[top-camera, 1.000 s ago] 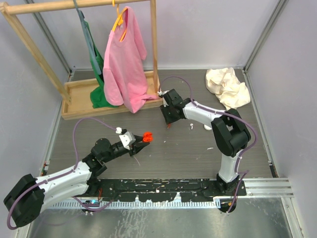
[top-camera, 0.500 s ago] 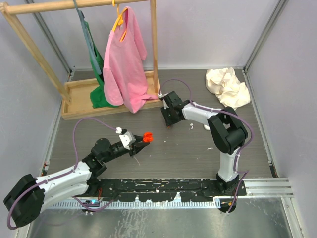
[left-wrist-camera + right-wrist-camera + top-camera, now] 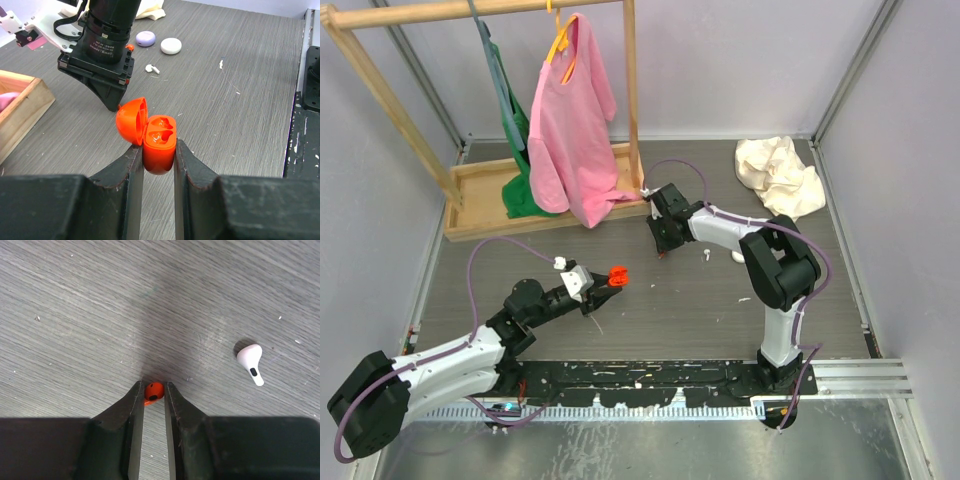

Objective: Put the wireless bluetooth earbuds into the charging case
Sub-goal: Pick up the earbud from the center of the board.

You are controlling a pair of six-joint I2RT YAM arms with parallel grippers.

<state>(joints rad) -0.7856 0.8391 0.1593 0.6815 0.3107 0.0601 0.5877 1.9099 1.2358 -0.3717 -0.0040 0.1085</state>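
Observation:
My left gripper (image 3: 610,281) is shut on an open red charging case (image 3: 159,140) and holds it above the table with the lid (image 3: 131,120) flipped to the left and both sockets empty. It also shows in the top view (image 3: 617,275). My right gripper (image 3: 154,390) is tip-down on the table, its fingers closed on a red earbud (image 3: 154,391). In the top view the right gripper (image 3: 660,246) is beyond the case. A white earbud (image 3: 250,362) lies loose to its right and also shows in the left wrist view (image 3: 151,68).
A lilac round case (image 3: 145,38) and a white round case (image 3: 171,45) lie to the right of the white earbud. A wooden rack (image 3: 470,195) with a pink shirt (image 3: 570,130) and a green garment stands at back left. A cream cloth (image 3: 778,175) lies at back right.
The right gripper has come down slightly onto the table and closed on the red earbud. The left arm and the case have not moved.

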